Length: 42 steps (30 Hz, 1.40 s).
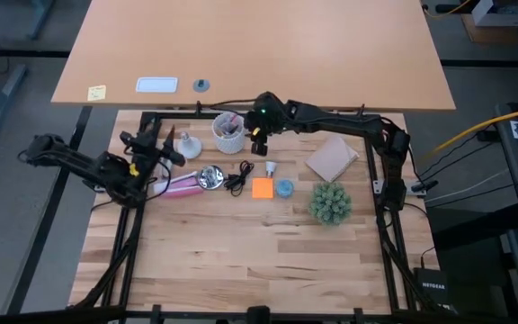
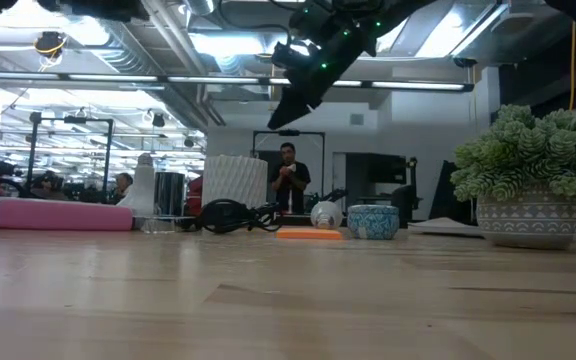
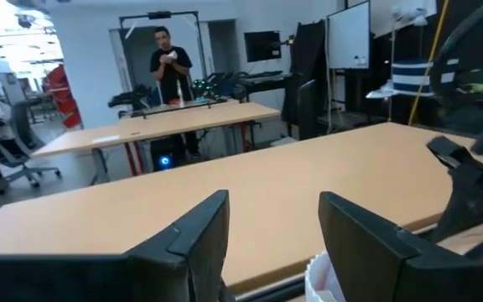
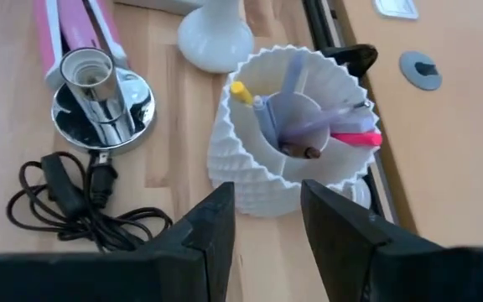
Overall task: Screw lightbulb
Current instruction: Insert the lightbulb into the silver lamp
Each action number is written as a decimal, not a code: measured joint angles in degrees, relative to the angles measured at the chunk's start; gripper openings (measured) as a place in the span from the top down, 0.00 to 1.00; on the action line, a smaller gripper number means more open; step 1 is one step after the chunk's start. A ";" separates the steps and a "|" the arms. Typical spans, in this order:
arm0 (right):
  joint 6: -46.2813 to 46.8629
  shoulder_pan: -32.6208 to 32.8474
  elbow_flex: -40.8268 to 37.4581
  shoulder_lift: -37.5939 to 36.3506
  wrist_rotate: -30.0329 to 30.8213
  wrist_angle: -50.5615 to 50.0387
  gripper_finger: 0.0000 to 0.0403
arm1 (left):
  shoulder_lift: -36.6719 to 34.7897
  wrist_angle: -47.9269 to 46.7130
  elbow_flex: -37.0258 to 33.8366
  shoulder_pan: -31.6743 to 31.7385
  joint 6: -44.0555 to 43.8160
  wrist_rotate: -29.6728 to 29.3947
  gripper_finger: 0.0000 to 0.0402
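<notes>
We found the bulb (image 1: 270, 168) lying on its side mid-bench, between the cord (image 1: 237, 179) and the orange note (image 1: 262, 187). The right gripper (image 1: 259, 144), jaws released and empty, hovered nearer, toward the far edge; the left gripper (image 1: 171, 148) waited, also parted.

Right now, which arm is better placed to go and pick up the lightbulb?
Probably the right. The right gripper hangs open just behind the lightbulb. The left gripper, also open, is farther off, beyond the socket.
</notes>
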 joint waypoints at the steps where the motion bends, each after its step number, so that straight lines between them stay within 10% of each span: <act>1: 0.00 0.00 0.00 0.00 0.00 0.26 0.65 | 0.00 -1.25 0.97 0.40 -0.21 0.00 0.56; 20: 0.66 0.05 -0.35 0.00 -8.05 -4.55 0.65 | 0.09 -4.03 -8.63 1.97 -33.76 0.00 0.56; 42: 0.65 0.09 -0.39 0.00 -7.99 -4.87 0.65 | 0.11 -54.13 -19.20 10.64 -79.76 10.97 0.46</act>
